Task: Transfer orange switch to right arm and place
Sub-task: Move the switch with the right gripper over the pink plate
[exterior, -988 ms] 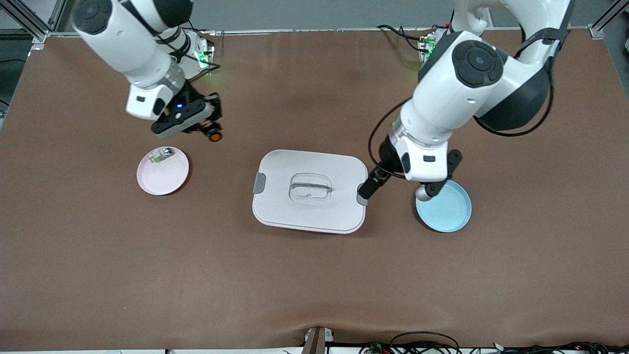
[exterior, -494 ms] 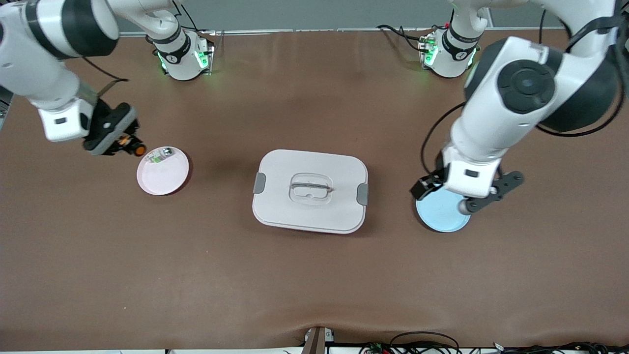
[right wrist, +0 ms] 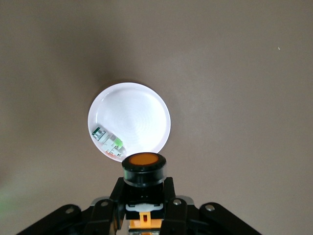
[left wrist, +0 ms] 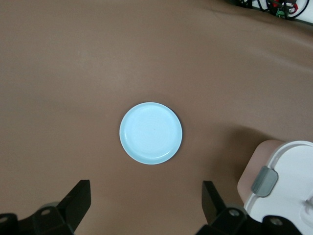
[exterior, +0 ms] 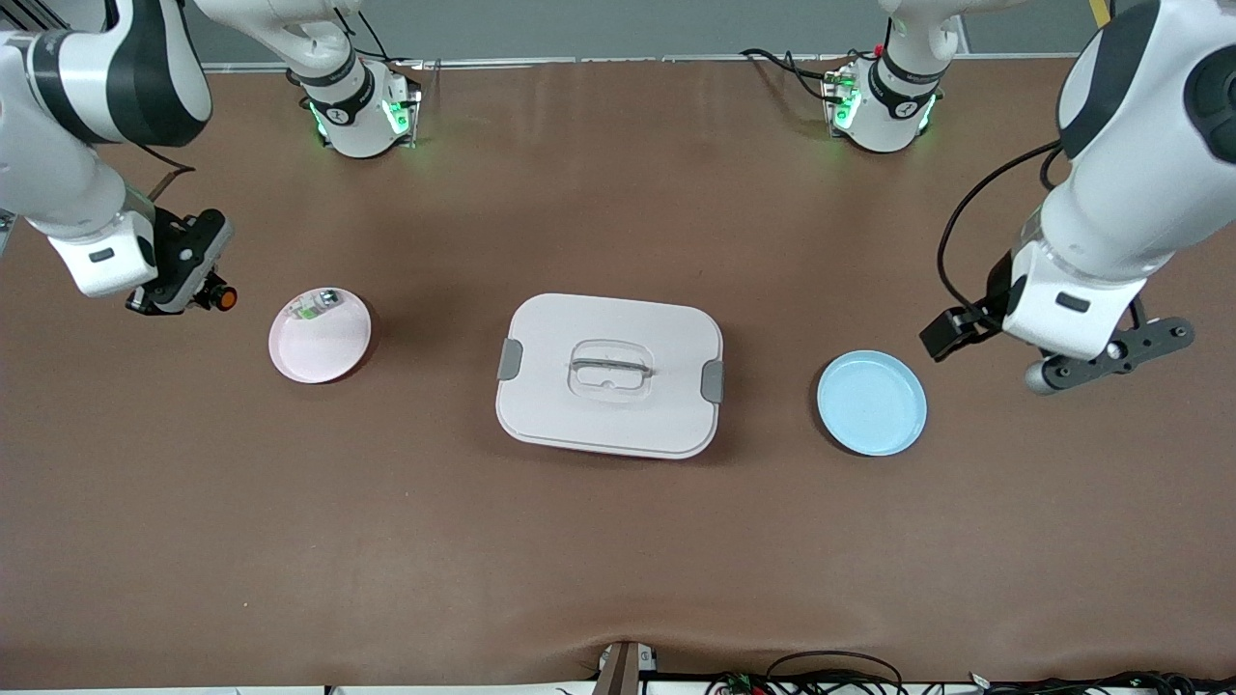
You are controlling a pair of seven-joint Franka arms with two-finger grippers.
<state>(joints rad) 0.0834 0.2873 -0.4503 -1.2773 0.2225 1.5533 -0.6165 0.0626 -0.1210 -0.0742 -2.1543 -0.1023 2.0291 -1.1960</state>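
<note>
My right gripper (exterior: 208, 292) is shut on the orange switch (exterior: 223, 299), a small black block with an orange round button, and holds it above the bare table beside the pink plate (exterior: 333, 352), toward the right arm's end. In the right wrist view the switch (right wrist: 144, 169) sits between the fingers (right wrist: 108, 205), button end outward, with the plate (right wrist: 142, 115) below. My left gripper (exterior: 1110, 362) is open and empty, above the table beside the blue plate (exterior: 871, 403), toward the left arm's end. The left wrist view shows its spread fingers (left wrist: 78, 198) and the blue plate (left wrist: 150, 132).
A small white-and-green part (exterior: 317, 305) lies in the pink plate, also seen in the right wrist view (right wrist: 107, 138). A white lidded box (exterior: 609, 375) with grey clips stands mid-table between the plates; its corner shows in the left wrist view (left wrist: 283, 171).
My right gripper carried the orange switch from mid-table out past the pink plate toward the right arm's end. My left gripper moved off the blue plate toward the left arm's end.
</note>
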